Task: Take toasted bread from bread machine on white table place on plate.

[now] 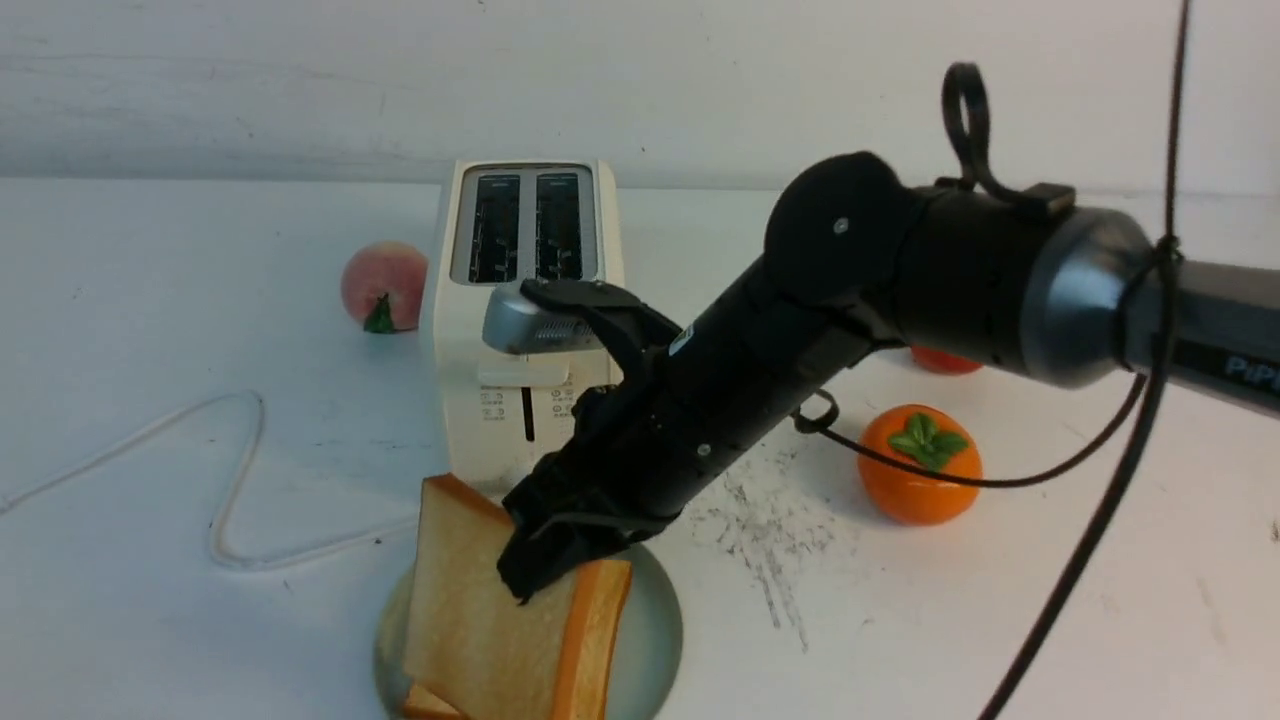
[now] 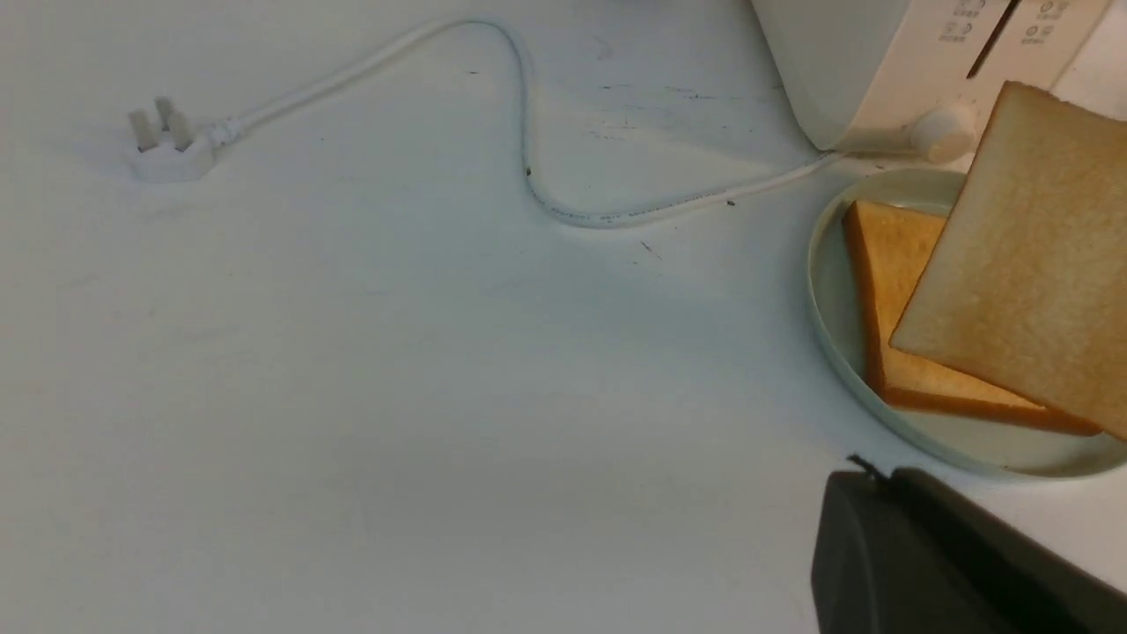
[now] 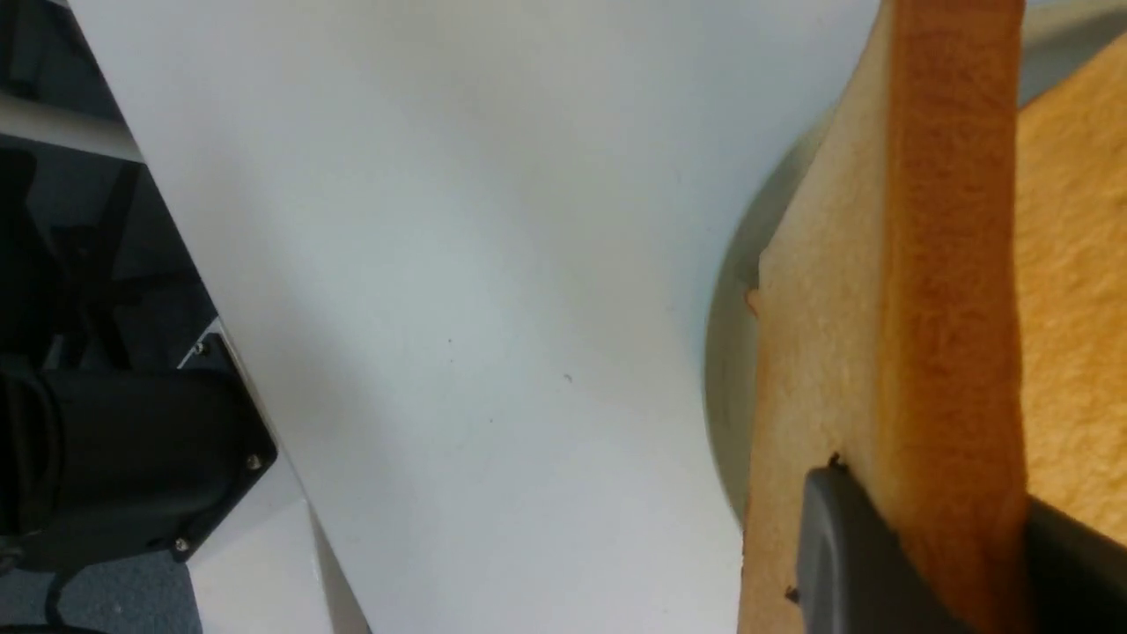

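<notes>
My right hand (image 1: 540, 580) has one toast slice (image 1: 490, 610) pinched between its fingers (image 3: 850, 546), one on each face, and I hold that slice tilted over the plate (image 1: 655, 620). Its orange-brown crust runs up between my fingers, and its pale face shows in the front view. The other slice (image 2: 916, 255) lies on the plate, partly hidden beneath the one I am gripping. My left hand (image 2: 889, 502) is closed with nothing between its fingertips; the left wrist view shows it near the plate.

Beyond the plate stands the toaster (image 1: 500, 430), both of its slots empty, its lever (image 1: 523, 374) facing me. Its white cord (image 1: 240, 480) bends across the worktop (image 1: 200, 620) on the left, ending in a plug (image 2: 172, 154). A peach (image 1: 385, 287) sits just left of the toaster. On the right, past some dark scratches, is a persimmon (image 1: 920, 465), with a red thing (image 1: 945, 361) behind it, mostly covered by my right arm (image 1: 770, 340).
</notes>
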Tool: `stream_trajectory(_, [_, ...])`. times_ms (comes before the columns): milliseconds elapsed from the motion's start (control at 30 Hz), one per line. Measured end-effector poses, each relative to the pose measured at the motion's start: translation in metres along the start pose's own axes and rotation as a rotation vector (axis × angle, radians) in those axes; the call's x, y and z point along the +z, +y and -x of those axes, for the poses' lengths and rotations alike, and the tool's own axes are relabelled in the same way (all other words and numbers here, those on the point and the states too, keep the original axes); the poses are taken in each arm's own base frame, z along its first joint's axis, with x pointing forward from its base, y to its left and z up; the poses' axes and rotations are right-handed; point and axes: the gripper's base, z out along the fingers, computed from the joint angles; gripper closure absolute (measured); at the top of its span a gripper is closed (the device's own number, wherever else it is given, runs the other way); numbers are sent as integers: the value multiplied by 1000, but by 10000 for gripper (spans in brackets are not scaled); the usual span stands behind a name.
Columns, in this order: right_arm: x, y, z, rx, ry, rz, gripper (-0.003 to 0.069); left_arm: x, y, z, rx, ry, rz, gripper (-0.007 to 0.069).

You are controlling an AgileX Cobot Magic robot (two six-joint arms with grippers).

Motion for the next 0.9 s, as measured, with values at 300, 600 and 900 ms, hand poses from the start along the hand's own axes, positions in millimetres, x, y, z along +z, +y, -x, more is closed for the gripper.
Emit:
stream_trajectory(300, [23,-19,-3,45,19,-12,526,0,0,0,0,4,2,638])
stream_trajectory(600, [22,-27,-3,1,28,-112,168,0,0,-1,0,9,3,638])
stream_trajectory(900, [-59,-7,20,-75,28,-200,57,0,0,-1,0,13,5,638])
